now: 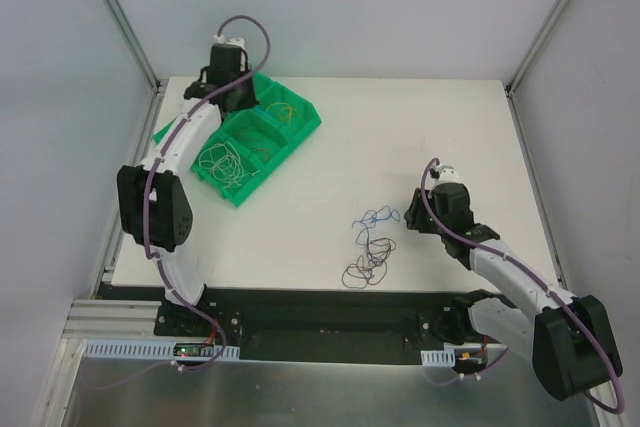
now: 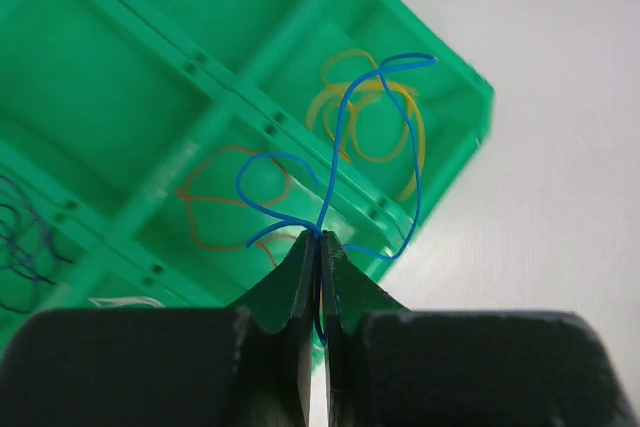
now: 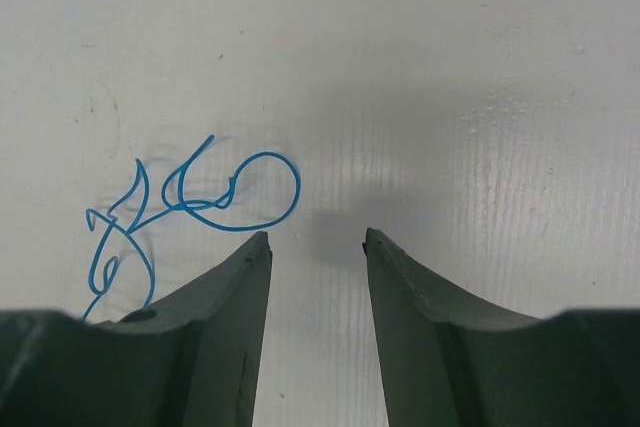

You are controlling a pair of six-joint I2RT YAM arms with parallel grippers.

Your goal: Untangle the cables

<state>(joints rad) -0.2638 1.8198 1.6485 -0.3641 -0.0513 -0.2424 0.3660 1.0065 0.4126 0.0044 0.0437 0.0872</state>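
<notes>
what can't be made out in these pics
- Top view: the tangle is too small to count cables or crossings.
- Top view: the left arm covers part of the green bin.
- Left wrist view: the blue cable disappears into the shut left hand.
- Right wrist view: the blue loops run behind a finger of the open right hand.

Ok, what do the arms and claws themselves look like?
The left arm and right arm both have white links and bulky black joints, each with a purple cable looped along it. The left claw and right claw have dark, tapering fingers. No markings visible.
</notes>
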